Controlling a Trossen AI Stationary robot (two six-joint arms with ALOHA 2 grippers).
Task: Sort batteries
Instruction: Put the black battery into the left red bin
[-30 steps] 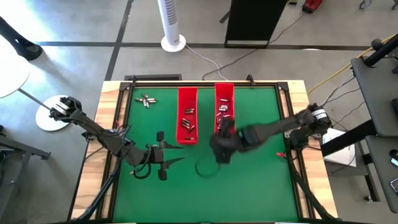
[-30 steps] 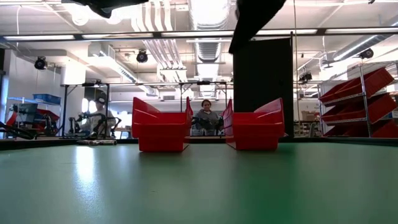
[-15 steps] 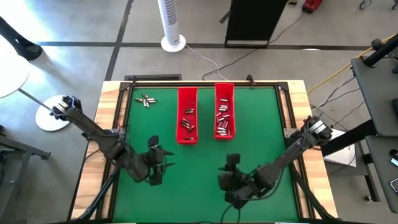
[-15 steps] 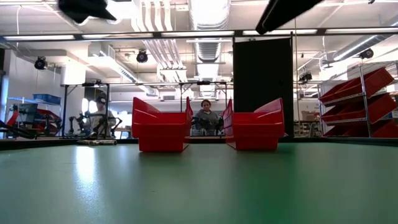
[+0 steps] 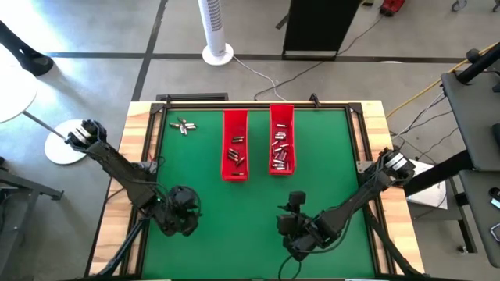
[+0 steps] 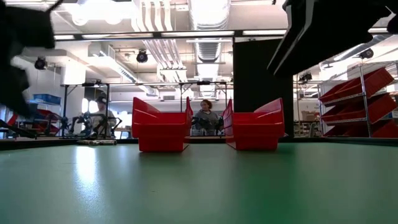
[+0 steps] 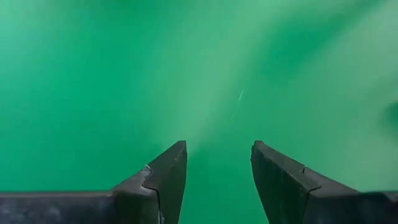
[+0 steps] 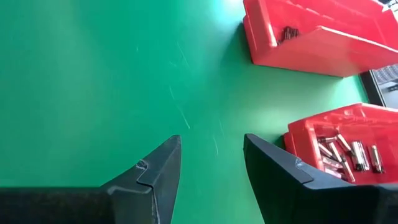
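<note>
Batteries: loose cluster, upper left of the mat; more lie in both red trays.
Handling: I judge them light, hard, slippery, apt to roll; pinch mid-body, across the cylinder.
Left gripper: parted, empty, lower left.
Right gripper: parted, empty, lower centre.

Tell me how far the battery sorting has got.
Mostly done: both red trays hold batteries. Nothing is in hand; the left claw and right claw are open and empty over bare mat near the table's front. Left: a small cluster near the far-left corner.
</note>
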